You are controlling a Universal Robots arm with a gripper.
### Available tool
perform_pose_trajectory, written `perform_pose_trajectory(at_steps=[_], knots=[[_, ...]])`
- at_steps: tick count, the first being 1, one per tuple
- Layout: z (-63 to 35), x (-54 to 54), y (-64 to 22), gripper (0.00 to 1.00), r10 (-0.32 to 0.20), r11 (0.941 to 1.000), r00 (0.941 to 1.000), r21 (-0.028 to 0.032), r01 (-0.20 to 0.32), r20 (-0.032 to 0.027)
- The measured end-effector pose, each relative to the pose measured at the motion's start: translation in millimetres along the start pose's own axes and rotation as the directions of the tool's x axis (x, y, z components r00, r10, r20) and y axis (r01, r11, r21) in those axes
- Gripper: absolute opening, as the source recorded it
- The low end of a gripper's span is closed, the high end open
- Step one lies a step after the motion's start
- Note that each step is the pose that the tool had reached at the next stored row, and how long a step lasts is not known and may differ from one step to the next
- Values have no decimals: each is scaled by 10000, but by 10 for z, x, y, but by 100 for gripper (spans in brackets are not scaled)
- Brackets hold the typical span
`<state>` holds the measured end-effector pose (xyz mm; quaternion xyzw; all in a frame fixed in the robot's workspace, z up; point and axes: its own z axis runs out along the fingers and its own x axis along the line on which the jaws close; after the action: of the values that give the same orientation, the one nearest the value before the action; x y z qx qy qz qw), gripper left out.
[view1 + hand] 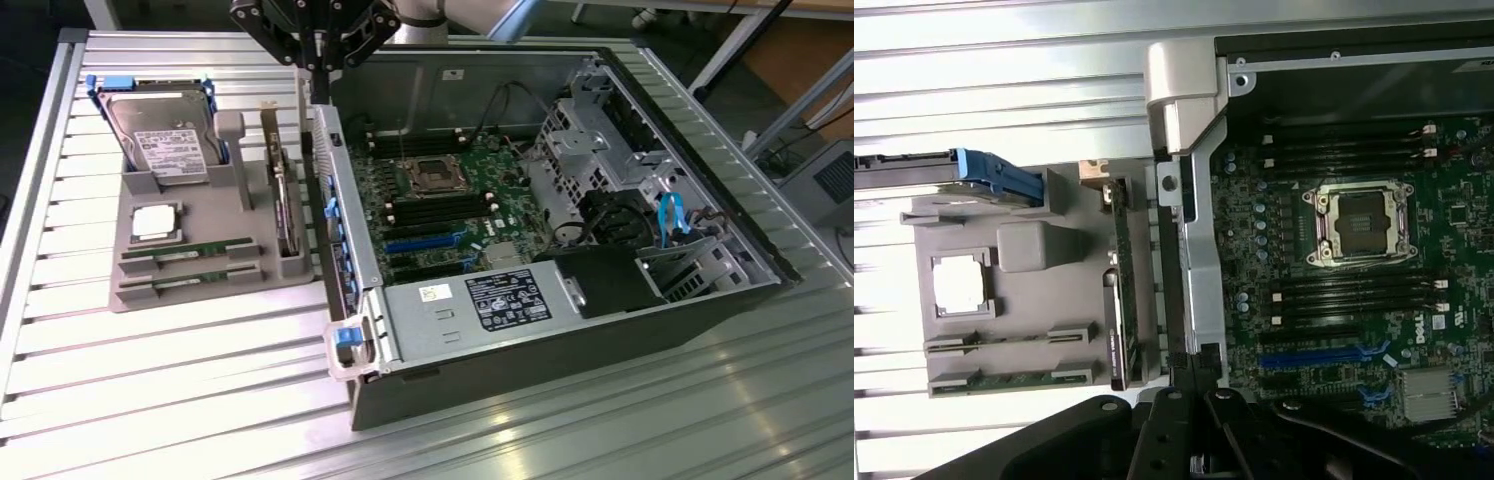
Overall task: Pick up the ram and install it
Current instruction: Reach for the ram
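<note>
Exterior view: end effector (316,70) closed, fingers together, high above tray's (134,215) far corner. Ram (200,277) lies in slot at tray's near end, well apart from end effector.
Wrist view: ram (1014,378) in tray (1034,300) end slot; end effector (1192,420) off tray's corner, by case wall (1194,290).

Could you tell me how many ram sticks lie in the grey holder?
2. One ram stick lies beside the processor; the other ram stick along the edge of the holder. None looks hidden.
</note>
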<state>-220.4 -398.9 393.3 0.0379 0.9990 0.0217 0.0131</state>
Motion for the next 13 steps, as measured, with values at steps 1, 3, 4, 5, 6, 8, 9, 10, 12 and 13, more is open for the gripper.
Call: perform_pose_trajectory(at_steps=[1,3,4,5,6,8,9,10,12,13], knots=[[0,8,-1,10,-1,10000,10000,-1,1,0],[-1,26,-2,10,0,10000,10000,0,0,0],[-1,34,-3,10,0,10000,10000,0,0,0],[-1,53,-4,10,0,10000,10000,0,0,0],[-2,67,-5,10,0,10000,10000,0,0,0],[-3,92,-7,10,-1,10000,10000,0,1,0],[-3,98,-8,10,0,10000,10000,0,0,0],[-3,111,-9,10,-1,10000,10000,0,1,0],[-4,135,-10,10,-1,10000,10000,0,1,0],[-4,148,-11,10,0,10000,10000,0,0,0]])
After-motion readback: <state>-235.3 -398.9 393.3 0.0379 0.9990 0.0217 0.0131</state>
